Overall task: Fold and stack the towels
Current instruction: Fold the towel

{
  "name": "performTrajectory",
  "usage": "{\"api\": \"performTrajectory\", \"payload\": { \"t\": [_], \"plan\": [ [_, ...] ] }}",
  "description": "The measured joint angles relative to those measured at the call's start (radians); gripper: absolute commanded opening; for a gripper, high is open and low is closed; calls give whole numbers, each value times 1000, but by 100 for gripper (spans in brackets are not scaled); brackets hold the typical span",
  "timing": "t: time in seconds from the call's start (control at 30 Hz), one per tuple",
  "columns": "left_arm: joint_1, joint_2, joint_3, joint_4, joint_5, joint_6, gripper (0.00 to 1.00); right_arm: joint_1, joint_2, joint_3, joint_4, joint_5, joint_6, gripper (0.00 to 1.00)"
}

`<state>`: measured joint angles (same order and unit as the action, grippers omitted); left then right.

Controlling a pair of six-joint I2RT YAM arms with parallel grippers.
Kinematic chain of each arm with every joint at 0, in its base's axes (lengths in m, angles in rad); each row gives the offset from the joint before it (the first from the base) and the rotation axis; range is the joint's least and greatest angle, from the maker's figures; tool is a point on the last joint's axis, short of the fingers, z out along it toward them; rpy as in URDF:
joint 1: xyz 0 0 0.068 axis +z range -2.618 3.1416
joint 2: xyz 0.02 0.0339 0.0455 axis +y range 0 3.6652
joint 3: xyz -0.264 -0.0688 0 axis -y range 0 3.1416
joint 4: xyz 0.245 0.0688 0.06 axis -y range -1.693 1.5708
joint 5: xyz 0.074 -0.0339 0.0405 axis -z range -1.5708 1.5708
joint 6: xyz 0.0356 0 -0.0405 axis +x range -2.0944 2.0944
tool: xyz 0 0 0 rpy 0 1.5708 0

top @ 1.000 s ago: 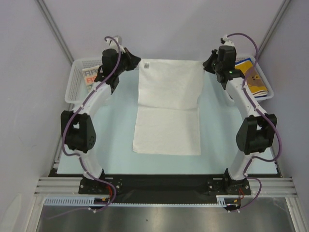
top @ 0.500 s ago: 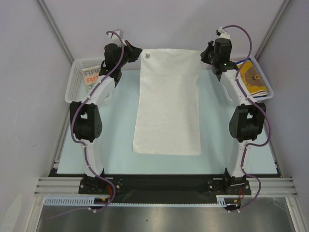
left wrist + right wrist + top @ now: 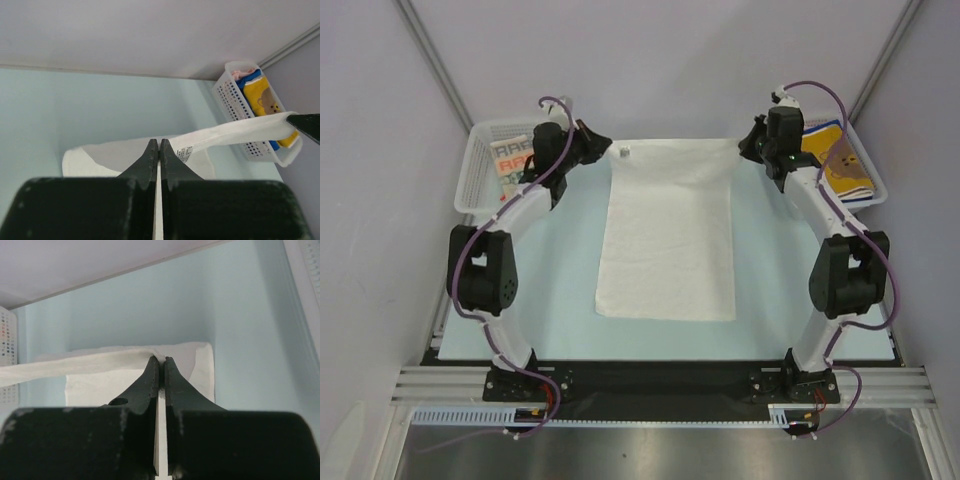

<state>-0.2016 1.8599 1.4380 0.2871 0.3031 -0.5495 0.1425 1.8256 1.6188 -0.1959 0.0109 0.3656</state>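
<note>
My two jaws pinch the far corners of the towel [image 3: 665, 240], raised at the far edge of the counter [image 3: 560, 270]; the rest lies flat. First fold, I judge: next, carry both corners evenly to the near hem.

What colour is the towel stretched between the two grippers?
The towel is plain white; the top external view shows it best.

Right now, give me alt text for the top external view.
A white towel lies on the table, its far corners pinched by the left tool and right tool. The left basket and right basket flank its far end.
</note>
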Motion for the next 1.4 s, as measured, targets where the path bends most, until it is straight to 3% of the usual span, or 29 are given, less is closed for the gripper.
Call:
{"api": "performTrajectory", "payload": {
  "t": [0.33, 0.63, 0.93, 1.4],
  "plan": [
    [0, -251, -338, 27, 0, -54, 0, 20, -262, -310, -17, -40, 61, 0],
    [-2, -396, -590, 24, -1, -90, 0, 49, -390, -510, -47, -62, 93, 0],
    [-8, -552, -720, 9, -3, -103, 0, 79, -533, -640, -69, -65, 105, 0],
    [-56, -632, -838, -15, -15, -105, 0, 100, -632, -779, -92, -64, 122, 0]
  ]
}}
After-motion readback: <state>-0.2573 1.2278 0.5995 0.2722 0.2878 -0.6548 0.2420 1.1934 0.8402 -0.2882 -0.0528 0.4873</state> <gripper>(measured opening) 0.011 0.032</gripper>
